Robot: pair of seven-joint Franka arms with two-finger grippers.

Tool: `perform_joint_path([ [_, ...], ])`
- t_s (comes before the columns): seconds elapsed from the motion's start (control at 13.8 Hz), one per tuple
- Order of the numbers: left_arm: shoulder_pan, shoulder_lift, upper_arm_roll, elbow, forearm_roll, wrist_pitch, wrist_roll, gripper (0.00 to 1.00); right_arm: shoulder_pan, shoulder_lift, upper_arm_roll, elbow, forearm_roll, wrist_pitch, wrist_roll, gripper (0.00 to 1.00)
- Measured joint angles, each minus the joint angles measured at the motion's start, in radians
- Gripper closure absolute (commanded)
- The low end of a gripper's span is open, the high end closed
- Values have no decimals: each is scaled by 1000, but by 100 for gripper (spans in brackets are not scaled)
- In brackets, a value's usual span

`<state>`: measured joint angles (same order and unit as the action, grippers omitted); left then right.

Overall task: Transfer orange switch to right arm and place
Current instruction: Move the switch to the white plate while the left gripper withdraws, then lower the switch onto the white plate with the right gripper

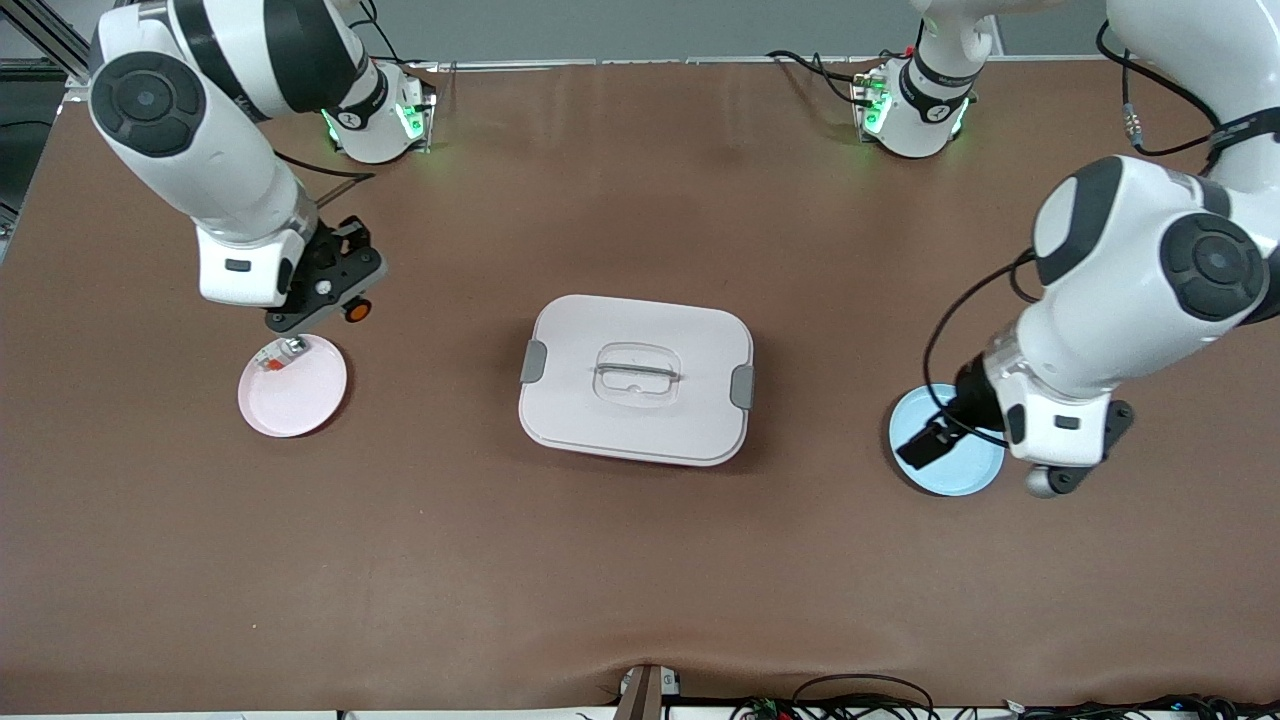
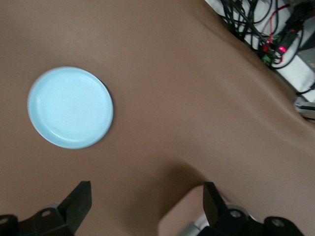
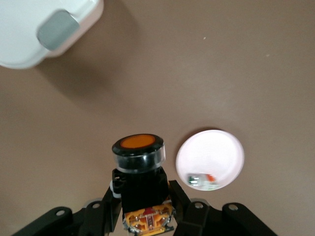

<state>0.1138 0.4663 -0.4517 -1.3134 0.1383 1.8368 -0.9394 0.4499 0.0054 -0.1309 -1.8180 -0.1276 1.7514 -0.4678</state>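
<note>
My right gripper (image 1: 343, 298) is shut on the orange switch (image 1: 356, 310), a stubby black cylinder with an orange button end. It holds the switch in the air above the table, just beside the pink plate (image 1: 300, 395). In the right wrist view the switch (image 3: 139, 157) sits upright between the fingers of the gripper (image 3: 142, 199), button end outward. My left gripper (image 1: 1082, 455) is open and empty, over the table beside the blue plate (image 1: 950, 455). The left wrist view shows its open gripper (image 2: 146, 204) with nothing between the fingers.
The pink plate (image 3: 216, 150) holds a small silver-and-clear part with a red bit (image 3: 202, 180), also seen from the front (image 1: 280, 356). A white lidded box (image 1: 560, 420) stands mid-table. The blue plate (image 2: 70, 107) is bare. Cables (image 2: 261, 29) hang at the table's front edge.
</note>
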Motion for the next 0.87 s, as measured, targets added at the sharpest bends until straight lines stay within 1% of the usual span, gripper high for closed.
perform_joint_path([
  [0.07,22,-3,0,0,21,-16,50,0,-16,-33,0,-69,-25,70,-64,100],
  [0.22,55,-17,0,0,50,-43,112,0,-65,-86,0,-196,-44,186,-187,100],
  [0.36,80,-42,0,0,62,-80,172,0,-137,-106,-1,-282,-49,286,-325,100],
  [0.51,105,-76,0,1,65,-123,260,0,-213,-106,-2,-347,-50,398,-459,100],
  [0.65,132,-118,0,1,65,-168,356,0,-281,-94,-3,-394,-50,480,-572,100],
  [0.87,151,-179,12,-1,64,-216,490,0,-354,-28,-2,-416,-50,582,-705,100],
])
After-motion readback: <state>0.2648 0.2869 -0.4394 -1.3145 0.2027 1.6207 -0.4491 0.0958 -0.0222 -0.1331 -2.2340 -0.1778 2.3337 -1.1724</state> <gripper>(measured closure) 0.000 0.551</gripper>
